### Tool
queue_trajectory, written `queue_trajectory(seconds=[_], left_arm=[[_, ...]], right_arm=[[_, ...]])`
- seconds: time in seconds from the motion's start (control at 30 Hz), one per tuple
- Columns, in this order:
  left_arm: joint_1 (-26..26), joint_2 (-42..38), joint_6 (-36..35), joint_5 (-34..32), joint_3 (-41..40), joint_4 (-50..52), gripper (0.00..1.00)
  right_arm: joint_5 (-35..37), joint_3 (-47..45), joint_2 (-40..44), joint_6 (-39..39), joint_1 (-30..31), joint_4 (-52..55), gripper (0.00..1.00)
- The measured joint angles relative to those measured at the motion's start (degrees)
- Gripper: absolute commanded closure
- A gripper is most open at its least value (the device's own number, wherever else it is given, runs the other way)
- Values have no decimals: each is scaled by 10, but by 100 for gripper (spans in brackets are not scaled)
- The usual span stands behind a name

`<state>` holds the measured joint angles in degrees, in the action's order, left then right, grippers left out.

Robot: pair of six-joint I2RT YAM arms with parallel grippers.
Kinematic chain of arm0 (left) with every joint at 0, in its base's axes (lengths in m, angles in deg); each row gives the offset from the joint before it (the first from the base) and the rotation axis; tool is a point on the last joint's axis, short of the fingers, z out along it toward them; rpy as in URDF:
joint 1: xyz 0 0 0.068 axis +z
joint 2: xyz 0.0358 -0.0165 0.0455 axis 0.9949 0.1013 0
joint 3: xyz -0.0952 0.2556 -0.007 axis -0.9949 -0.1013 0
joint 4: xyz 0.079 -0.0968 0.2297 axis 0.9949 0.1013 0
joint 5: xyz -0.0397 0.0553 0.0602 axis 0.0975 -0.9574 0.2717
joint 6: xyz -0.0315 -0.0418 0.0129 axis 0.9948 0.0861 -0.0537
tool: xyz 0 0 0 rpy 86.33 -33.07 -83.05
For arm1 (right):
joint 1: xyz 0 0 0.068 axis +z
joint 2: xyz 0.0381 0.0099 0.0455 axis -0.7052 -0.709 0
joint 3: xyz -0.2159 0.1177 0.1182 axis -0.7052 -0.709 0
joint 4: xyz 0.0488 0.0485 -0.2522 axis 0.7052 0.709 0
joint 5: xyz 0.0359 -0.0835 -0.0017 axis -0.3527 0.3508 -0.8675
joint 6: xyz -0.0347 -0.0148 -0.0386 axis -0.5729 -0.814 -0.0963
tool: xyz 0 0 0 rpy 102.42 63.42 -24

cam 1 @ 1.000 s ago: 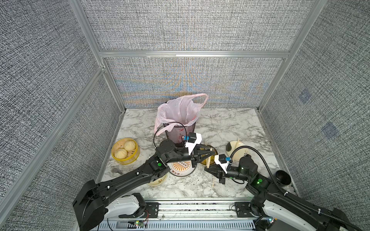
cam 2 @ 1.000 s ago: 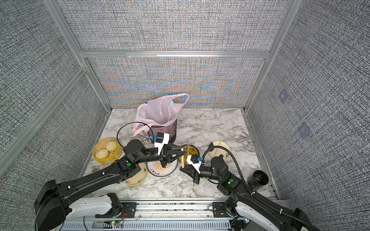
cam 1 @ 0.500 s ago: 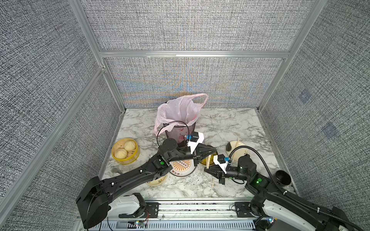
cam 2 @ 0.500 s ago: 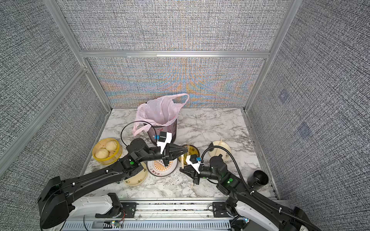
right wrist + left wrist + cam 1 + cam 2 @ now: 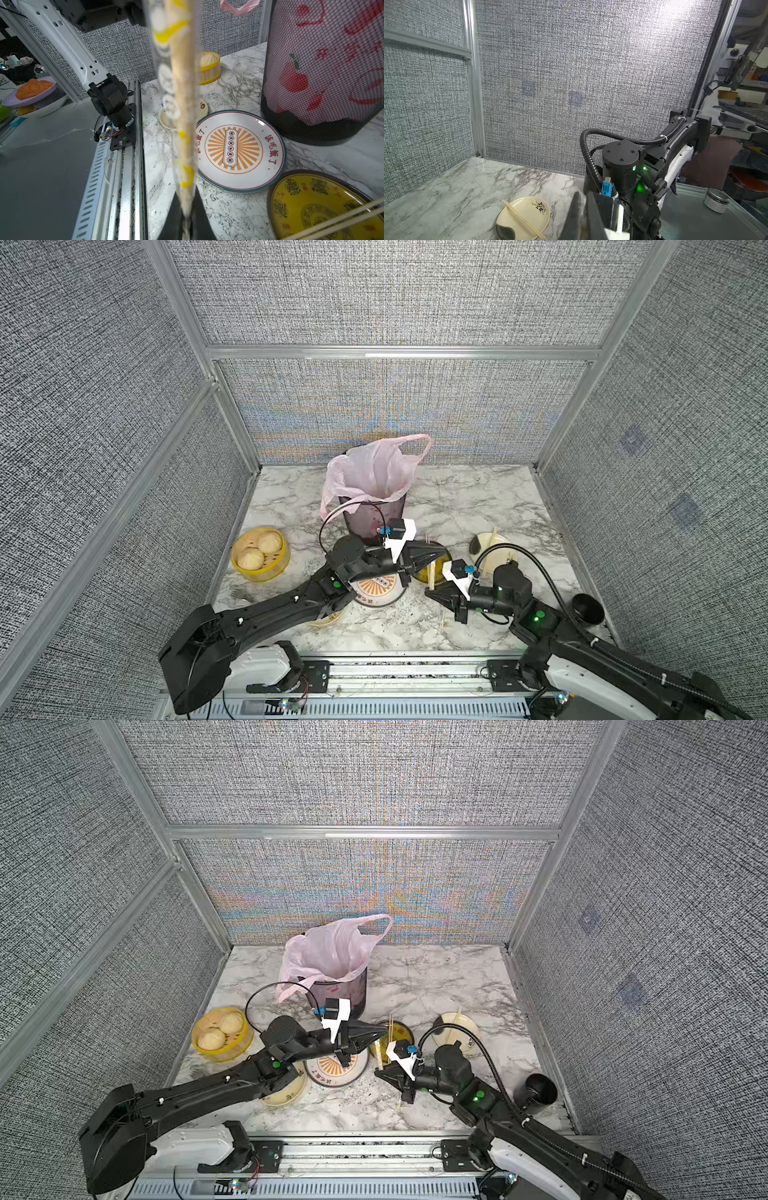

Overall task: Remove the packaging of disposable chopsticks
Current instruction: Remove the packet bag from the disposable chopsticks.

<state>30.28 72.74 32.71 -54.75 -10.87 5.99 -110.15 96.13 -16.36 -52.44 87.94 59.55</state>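
The right gripper (image 5: 185, 226) is clamping the lower end of a wrapped pair of disposable chopsticks (image 5: 184, 108) just off the right side of the sunburst plate (image 5: 249, 184). The sticks are rising steeply from between its two dark fingers (image 5: 202, 220), sheathed in the packaging (image 5: 166, 83), a clear sleeve printed with white and yellow marks that is running on past the top of the right wrist view. In both top views the left gripper (image 5: 446, 550) is reaching across above the far right edge of the sunburst plate, its fingers pressed tightly together close to the sleeve's upper end; whether they are pinching the plastic cannot be told. An unwrapped pair (image 5: 342, 216) is lying across the yellow plate (image 5: 311, 199), which is sitting just right of the sunburst plate. The mesh bin (image 5: 311, 128), lined with a pink bag (image 5: 374, 472), is standing directly behind the sunburst plate.
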Motion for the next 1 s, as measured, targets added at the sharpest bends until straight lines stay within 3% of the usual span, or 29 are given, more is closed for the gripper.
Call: queue_trajectory(seconds=[1.0], left_arm=[[0,63,25,-17,-23,-112,96]], right_arm=[[31,23,29,2,0,98,100]])
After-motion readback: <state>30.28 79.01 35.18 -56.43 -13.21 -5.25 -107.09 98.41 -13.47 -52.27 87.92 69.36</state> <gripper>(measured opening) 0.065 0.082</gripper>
